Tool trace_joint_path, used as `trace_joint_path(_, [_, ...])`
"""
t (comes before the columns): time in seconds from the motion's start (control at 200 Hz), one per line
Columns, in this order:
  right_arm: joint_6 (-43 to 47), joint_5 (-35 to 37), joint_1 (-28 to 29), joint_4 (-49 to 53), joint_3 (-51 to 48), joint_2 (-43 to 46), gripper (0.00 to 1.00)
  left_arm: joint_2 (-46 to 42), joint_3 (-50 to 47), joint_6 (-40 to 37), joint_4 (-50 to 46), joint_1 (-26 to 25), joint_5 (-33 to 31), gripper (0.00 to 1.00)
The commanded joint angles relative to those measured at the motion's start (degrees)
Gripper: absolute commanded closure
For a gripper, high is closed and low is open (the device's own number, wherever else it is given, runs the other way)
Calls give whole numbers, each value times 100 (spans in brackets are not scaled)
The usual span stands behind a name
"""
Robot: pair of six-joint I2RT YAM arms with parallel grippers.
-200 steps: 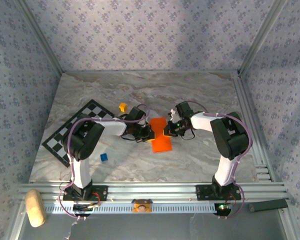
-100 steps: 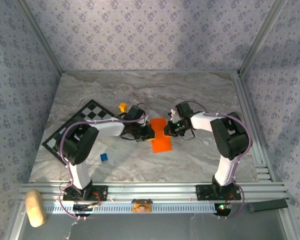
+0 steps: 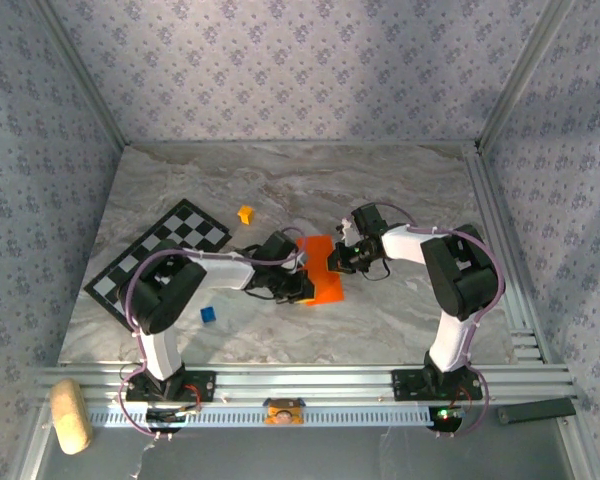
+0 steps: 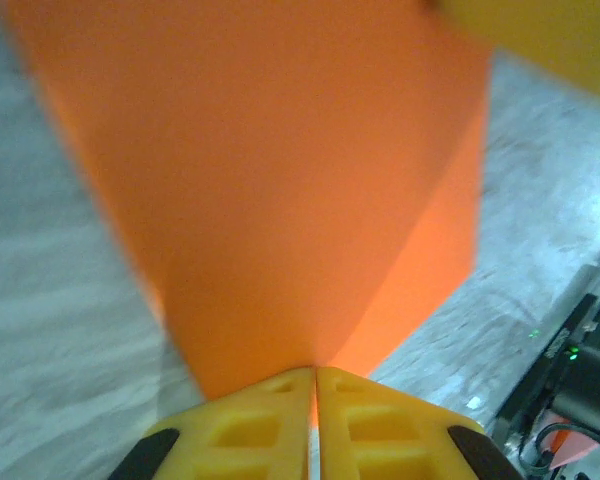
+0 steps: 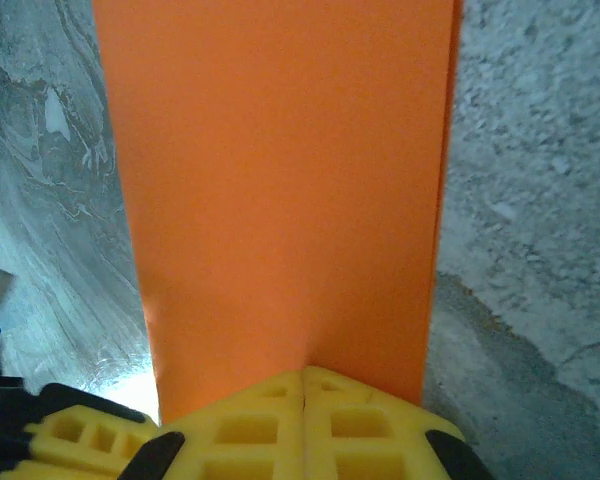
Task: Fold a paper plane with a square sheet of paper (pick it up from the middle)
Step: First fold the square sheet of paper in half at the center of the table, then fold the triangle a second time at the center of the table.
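Observation:
The square sheet of paper (image 3: pixel 325 272) is bright orange, folded into a narrower strip and lying in the middle of the table between both grippers. My left gripper (image 3: pixel 298 286) is pressed on the paper's near left edge. In the left wrist view its yellow fingertips (image 4: pixel 315 378) press down on the paper (image 4: pixel 280 170), and a crease and a lower layer show at the right. My right gripper (image 3: pixel 336 262) is shut on the right edge. In the right wrist view the paper (image 5: pixel 280 180) runs straight away from the closed tips (image 5: pixel 303 374).
A black-and-white checkered board (image 3: pixel 160 255) lies at the left. A small yellow-orange cube (image 3: pixel 245 214) sits behind it and a blue cube (image 3: pixel 209 314) near its front. Aluminium rails (image 3: pixel 500 250) line the right edge. A tan block (image 3: pixel 70 415) rests beyond the near rail.
My left gripper has swung nearer and to the right along the paper's left edge. The paper has kept much the same shape. The right gripper has hardly moved.

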State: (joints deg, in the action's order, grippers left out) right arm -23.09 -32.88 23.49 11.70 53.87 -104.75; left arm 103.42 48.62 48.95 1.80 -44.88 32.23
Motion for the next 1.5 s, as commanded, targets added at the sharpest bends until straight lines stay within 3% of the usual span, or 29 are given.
trace_joint_path(0.0, [-2,969,-37,931,-397,-340,100,-165,-249,-142,-165,-156,-77,90])
trace_joint_path(0.26, [51,978,-63,983,-388,-302,100,-650,-357,-395,-792,-274,-473,89])
trace_joint_path(0.43, [138,326,-42,756,-372,-131,100,-1121,-300,-250,-713,-326,-860,87])
trace_joint_path(0.635, [-150,-497,-60,454,-298,735,96,-1433,9,35,-594,246,-1131,85])
trace_joint_path(0.765, [-244,-240,-305,743,-451,1457,91,-952,535,152,-401,667,-690,85])
trace_joint_path(0.985, [-989,-252,-438,423,-1519,2332,87,214,1886,-262,-872,908,-334,86])
trace_joint_path(1.249, [-1565,-191,-89,125,-1990,2503,86,1023,2401,-322,-908,1142,-108,86])
trace_joint_path(1.494, [-1558,-144,-37,85,-2013,2462,84,1556,2518,-249,-701,1251,24,86])
